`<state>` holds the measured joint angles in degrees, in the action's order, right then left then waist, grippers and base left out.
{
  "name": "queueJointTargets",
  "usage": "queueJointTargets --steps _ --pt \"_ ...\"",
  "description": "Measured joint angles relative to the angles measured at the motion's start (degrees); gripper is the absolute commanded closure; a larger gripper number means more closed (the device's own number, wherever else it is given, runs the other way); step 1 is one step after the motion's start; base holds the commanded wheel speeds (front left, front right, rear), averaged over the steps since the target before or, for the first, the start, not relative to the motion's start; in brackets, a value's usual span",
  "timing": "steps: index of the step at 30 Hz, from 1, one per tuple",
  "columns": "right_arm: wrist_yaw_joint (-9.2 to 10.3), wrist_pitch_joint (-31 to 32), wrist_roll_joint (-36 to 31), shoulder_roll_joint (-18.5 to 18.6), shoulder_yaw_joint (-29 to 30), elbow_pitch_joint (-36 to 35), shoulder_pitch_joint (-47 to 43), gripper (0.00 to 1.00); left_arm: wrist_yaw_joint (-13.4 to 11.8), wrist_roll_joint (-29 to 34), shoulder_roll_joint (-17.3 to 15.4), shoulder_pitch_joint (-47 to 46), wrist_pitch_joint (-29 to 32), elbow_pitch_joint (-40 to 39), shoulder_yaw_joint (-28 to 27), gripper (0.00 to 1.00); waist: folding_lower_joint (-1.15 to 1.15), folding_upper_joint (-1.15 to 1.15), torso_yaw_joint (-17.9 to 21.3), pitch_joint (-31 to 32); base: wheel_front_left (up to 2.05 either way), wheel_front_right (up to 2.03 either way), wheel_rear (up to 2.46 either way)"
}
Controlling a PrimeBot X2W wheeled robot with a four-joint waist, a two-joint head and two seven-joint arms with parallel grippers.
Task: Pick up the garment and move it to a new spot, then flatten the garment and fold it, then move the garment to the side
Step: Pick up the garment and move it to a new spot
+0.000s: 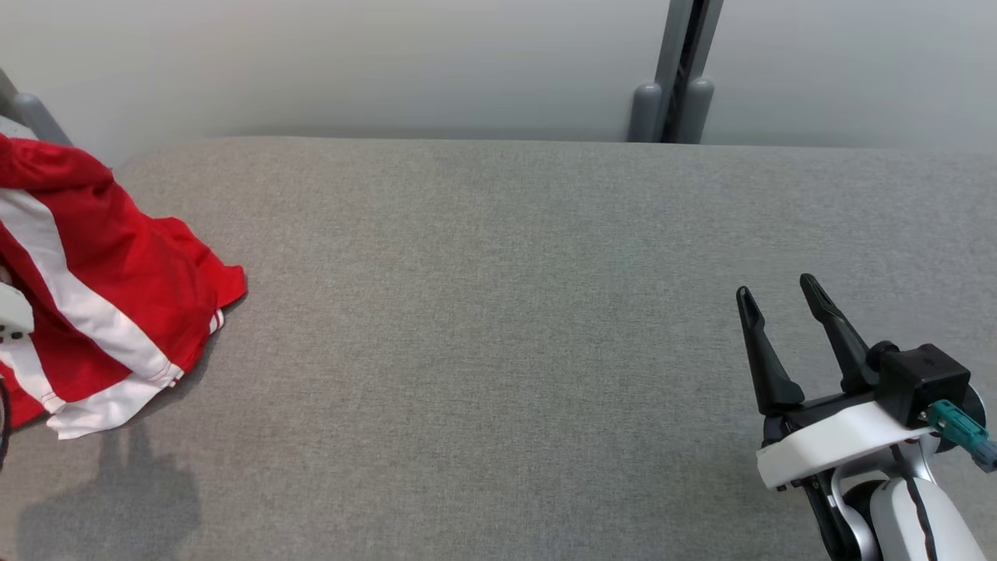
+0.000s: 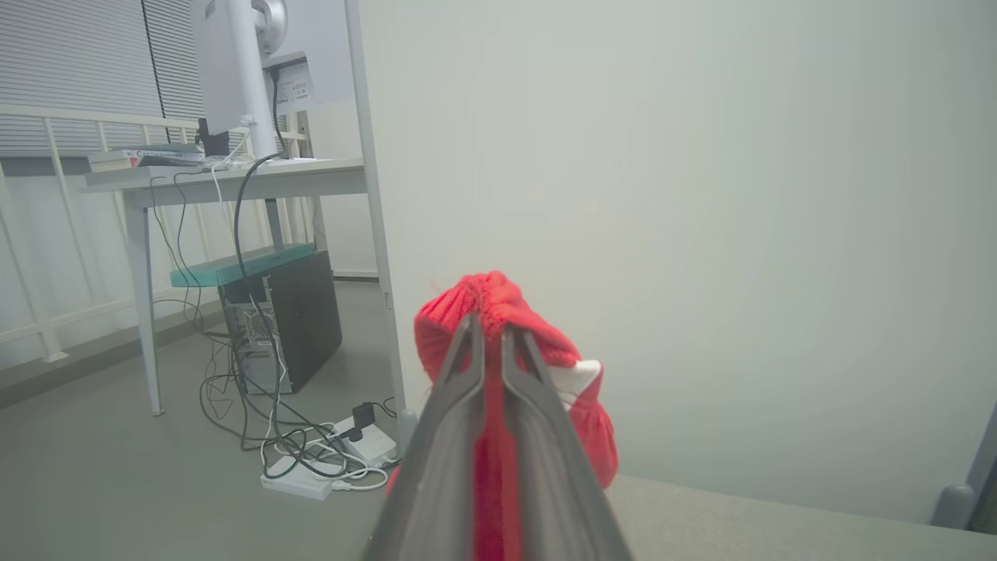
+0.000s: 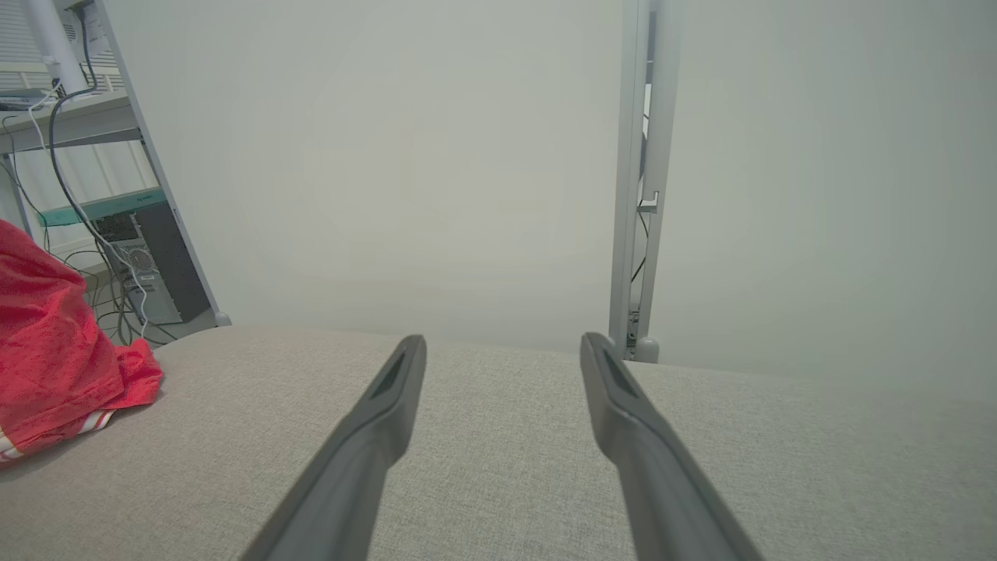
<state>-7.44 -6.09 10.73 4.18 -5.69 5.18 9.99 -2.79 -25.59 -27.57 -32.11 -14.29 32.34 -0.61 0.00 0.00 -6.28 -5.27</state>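
Two pairs of jaws are showing different states. The left jaws are pressing closed on a fold of the red garment (image 2: 491,292), and the cloth is bunching above the tips of the fingers (image 2: 448,436). The right jaws are standing wide open, holding nothing, well above the grey surface (image 1: 498,312). The garment is hanging crumpled at the far left of the surface, partly lifted. In my judgement only the pick-up is under way; moving, flattening, folding and setting aside are all waiting.
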Motion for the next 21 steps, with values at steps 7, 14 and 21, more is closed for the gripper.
queueJointTargets --steps 7,14,21 --pt "0.0 0.0 -0.1 -0.5 0.2 -1.1 -1.4 0.0 -6.0 -0.2 2.0 13.1 6.0 -23.1 -0.2 1.0 0.0 0.0 3.2 1.8 0.0 0.0 0.0" --pt "0.0 0.3 -0.1 -0.8 0.1 -2.1 -2.4 0.0 -9.9 0.9 3.8 21.7 11.0 -41.0 2.2 1.0 0.0 0.0 7.3 2.5 0.0 0.0 0.0" --pt "0.0 0.5 0.1 -1.1 -0.6 -2.6 -2.3 0.0 -10.4 1.7 7.2 22.3 13.2 -47.1 8.0 1.0 0.0 0.0 12.8 1.6 0.0 0.0 0.0"
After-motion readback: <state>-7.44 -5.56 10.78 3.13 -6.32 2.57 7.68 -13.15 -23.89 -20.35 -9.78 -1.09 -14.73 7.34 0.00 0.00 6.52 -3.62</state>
